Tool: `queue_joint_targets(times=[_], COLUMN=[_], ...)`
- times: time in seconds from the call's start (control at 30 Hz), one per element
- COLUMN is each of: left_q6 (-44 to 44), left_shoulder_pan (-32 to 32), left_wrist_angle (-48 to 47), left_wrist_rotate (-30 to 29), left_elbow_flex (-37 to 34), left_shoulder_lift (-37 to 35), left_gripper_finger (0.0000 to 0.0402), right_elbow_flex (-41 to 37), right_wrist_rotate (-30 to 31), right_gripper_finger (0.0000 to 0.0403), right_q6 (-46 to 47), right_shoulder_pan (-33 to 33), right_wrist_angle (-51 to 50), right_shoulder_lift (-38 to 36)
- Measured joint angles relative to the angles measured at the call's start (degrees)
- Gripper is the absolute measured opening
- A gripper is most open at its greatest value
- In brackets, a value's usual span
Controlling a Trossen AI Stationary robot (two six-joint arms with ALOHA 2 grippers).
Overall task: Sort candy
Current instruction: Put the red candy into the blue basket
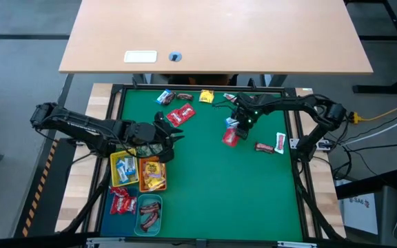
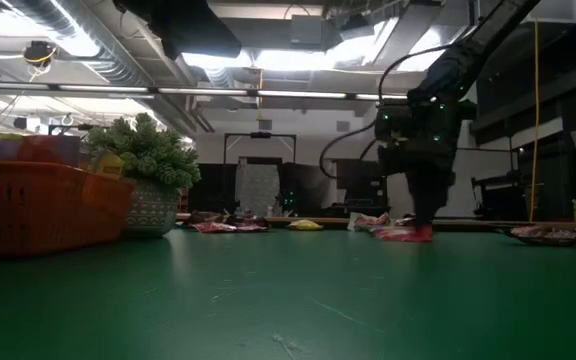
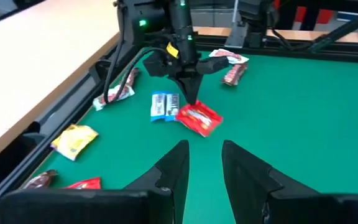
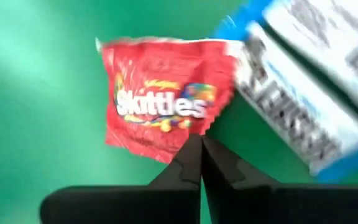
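Observation:
A red candy packet (image 4: 160,102) lies flat on the green table (image 1: 212,186), right of the middle, beside a blue-white wrapped candy (image 4: 303,93). My right gripper (image 3: 194,107) stands over them, pointing steeply down, shut at the red packet's (image 1: 230,136) edge. My left gripper (image 3: 204,165) hovers open and empty at the table's left, above the trays, facing the right gripper. More candy (image 1: 181,115) lies loose along the far edge. My right gripper pinches the red packet's edge (image 4: 185,144), on the side next to the blue-white candy, between its two fingertips (image 4: 194,152). The fingers come from above, slanting down. The packet lies flat on the table.
At the near left stand a yellow tray (image 1: 123,169), an orange tray (image 1: 152,173), a tray of red packets (image 1: 121,201) and a teal tray (image 1: 149,213). A potted spiky plant (image 2: 148,160) stands by them. Two candies (image 1: 271,145) lie at the right edge.

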Motion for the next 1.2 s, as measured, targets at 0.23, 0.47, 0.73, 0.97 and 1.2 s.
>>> queue_joint_targets(times=[0.23,0.47,0.73,0.97,1.2], left_q6=[0.0,0.0,0.0,-0.07,-5.15], left_shoulder_pan=[0.0,0.03,2.14,4.9,7.33], left_wrist_angle=[-0.01,0.0,0.0,0.19,2.67], left_wrist_rotate=[-1.74,-1.74,-1.8,-1.76,4.93], left_elbow_flex=[-0.01,0.0,0.0,-0.01,0.0], left_shoulder_lift=[0.0,0.0,0.0,0.36,5.83], left_gripper_finger=[0.0091,0.0091,0.0094,0.0125,0.0154], right_elbow_flex=[0.0,0.04,0.11,0.11,0.11], right_wrist_rotate=[-6.95,-8.85,-11.19,-7.44,-0.69], right_gripper_finger=[0.0003,0.0002,0.0001,0.0001,0.0], right_q6=[2.73,4.5,4.72,5.97,5.97], right_shoulder_pan=[0.02,0.71,6.85,12.99,18.1], right_wrist_angle=[10.0,15.37,24.51,27.26,28.07], right_shoulder_lift=[0.0,-0.02,-0.11,-0.11,-0.13])
